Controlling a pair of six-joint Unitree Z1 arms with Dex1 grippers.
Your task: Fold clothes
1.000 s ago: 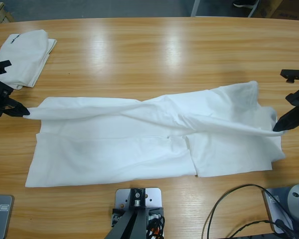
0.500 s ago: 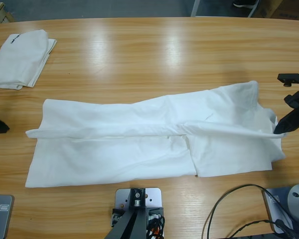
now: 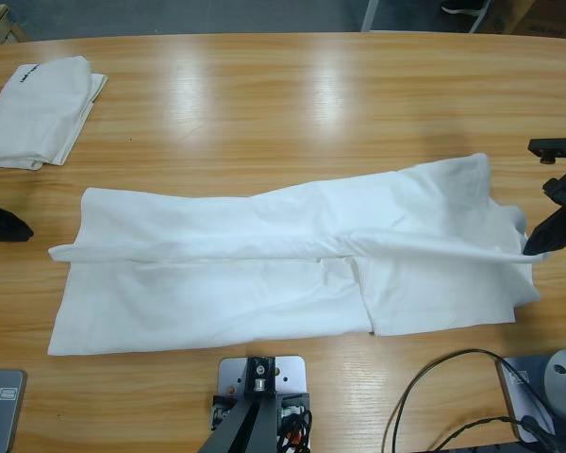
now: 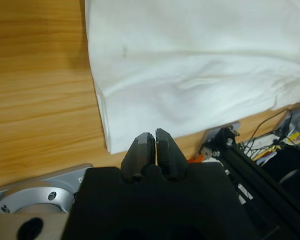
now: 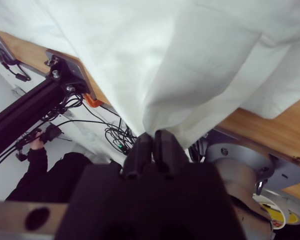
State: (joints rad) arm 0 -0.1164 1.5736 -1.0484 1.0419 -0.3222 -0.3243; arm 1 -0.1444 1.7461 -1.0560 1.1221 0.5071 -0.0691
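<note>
A large white T-shirt lies spread across the wooden table, its far half drawn forward in a long fold. My right gripper is shut on the shirt's right edge and holds it a little off the table; in the right wrist view the cloth hangs from the gripper. My left gripper sits off the shirt's left end, shut and empty. In the left wrist view the gripper's tips show over the shirt's near edge, to the right of its corner.
A second white T-shirt, folded, with a small black mark, lies at the table's far left corner. Black cables run along the front right. A person's dark sleeve shows below the table in the right wrist view.
My left gripper let go of the shirt's left edge, which dropped flat onto the table, and drew back to the left. The right gripper kept its hold.
</note>
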